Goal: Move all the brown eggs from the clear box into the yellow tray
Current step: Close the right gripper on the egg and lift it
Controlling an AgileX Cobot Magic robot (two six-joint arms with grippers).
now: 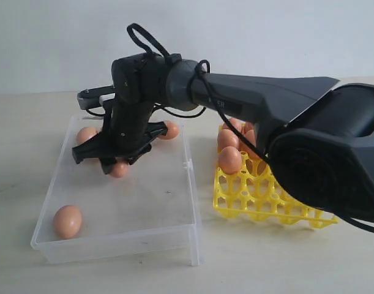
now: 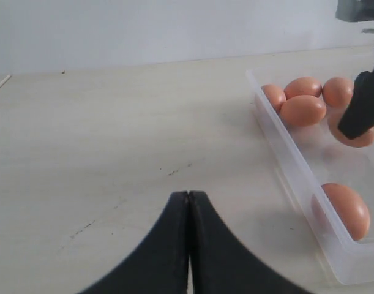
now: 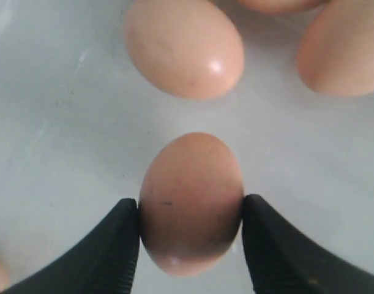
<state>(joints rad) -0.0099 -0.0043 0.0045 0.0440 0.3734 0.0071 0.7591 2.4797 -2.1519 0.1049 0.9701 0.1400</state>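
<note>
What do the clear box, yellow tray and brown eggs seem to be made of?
Clear box: probably transparent plastic; the table shows through its walls. Yellow tray: apparently moulded plastic, smooth, open lattice. Brown eggs: smooth shell with slight sheen; real or imitation cannot be told.

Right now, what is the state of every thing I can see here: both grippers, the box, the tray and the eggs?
Gripped egg, pinched on both sides, low inside the box.
Right gripper, shut on the gripped egg.
Left gripper, shut, empty, above the table.
Box, open on top, loose eggs lying inside.
Tray, partly filled, seated eggs at the back, near cups empty.
</note>
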